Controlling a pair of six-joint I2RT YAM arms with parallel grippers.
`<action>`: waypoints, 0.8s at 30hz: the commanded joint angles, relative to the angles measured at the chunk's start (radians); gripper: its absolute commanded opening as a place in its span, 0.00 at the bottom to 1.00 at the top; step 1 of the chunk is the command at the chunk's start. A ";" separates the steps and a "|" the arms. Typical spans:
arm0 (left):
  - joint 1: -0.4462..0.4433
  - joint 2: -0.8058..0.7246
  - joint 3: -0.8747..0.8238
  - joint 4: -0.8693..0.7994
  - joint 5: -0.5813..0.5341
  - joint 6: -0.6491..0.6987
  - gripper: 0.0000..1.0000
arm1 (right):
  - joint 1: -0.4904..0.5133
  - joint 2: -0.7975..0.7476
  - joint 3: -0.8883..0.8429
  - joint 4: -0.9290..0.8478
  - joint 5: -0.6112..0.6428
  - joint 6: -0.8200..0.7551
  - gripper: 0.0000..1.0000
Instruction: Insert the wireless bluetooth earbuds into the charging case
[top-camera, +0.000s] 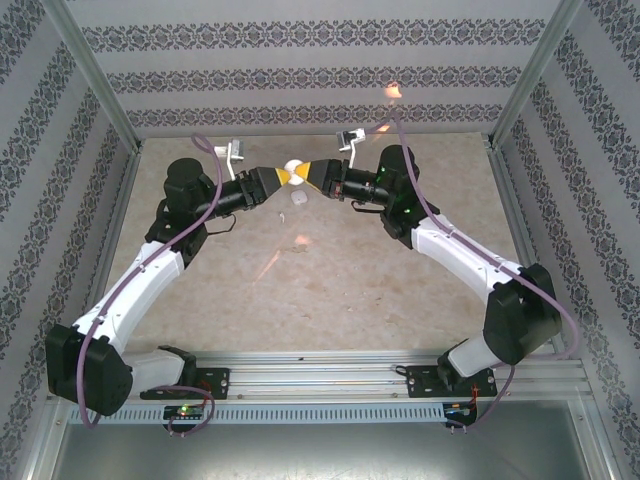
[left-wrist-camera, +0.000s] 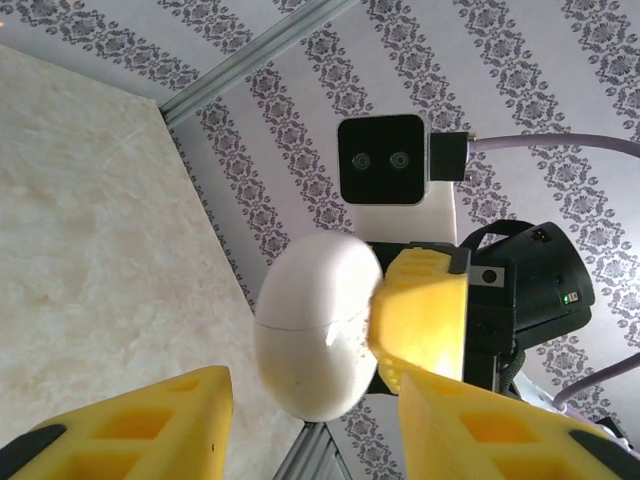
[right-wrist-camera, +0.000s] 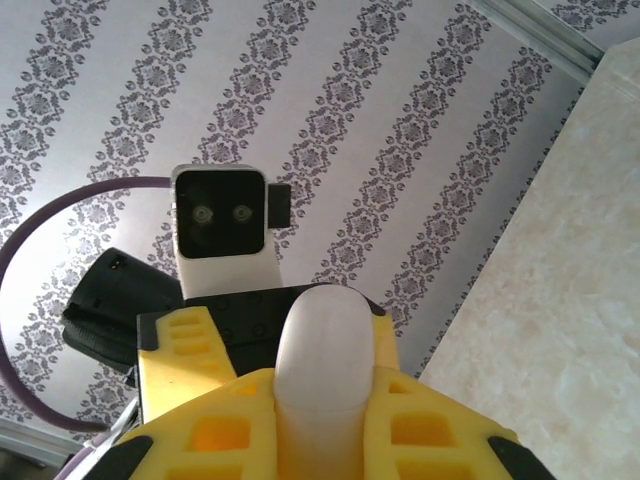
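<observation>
A white egg-shaped charging case (top-camera: 294, 166) hangs above the far middle of the table, where both grippers meet. My right gripper (right-wrist-camera: 325, 400) is shut on the case (right-wrist-camera: 325, 340), which pokes out past its yellow fingers. In the left wrist view the case (left-wrist-camera: 315, 340) shows a lid seam across its middle, and a right-arm finger (left-wrist-camera: 420, 320) presses its side. My left gripper (left-wrist-camera: 315, 425) is open; its two fingertips stand on either side just short of the case, not touching it. What is most likely an earbud lies on the table below the grippers.
A small white piece (top-camera: 298, 199) lies on the beige table (top-camera: 330, 290) just below the grippers, most likely an earbud. Patterned walls and metal frame posts (top-camera: 100, 90) enclose the table. The arms' rail (top-camera: 330, 365) runs along the near edge.
</observation>
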 joint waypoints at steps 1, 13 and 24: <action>0.010 0.009 0.020 0.068 0.029 0.002 0.47 | 0.014 -0.025 0.040 0.072 0.001 0.030 0.01; 0.012 0.073 0.053 0.244 0.097 -0.070 0.21 | 0.029 -0.009 0.069 0.078 -0.013 0.027 0.01; 0.012 -0.006 0.010 0.297 0.119 0.033 0.00 | 0.031 -0.050 0.126 -0.165 -0.028 -0.115 0.39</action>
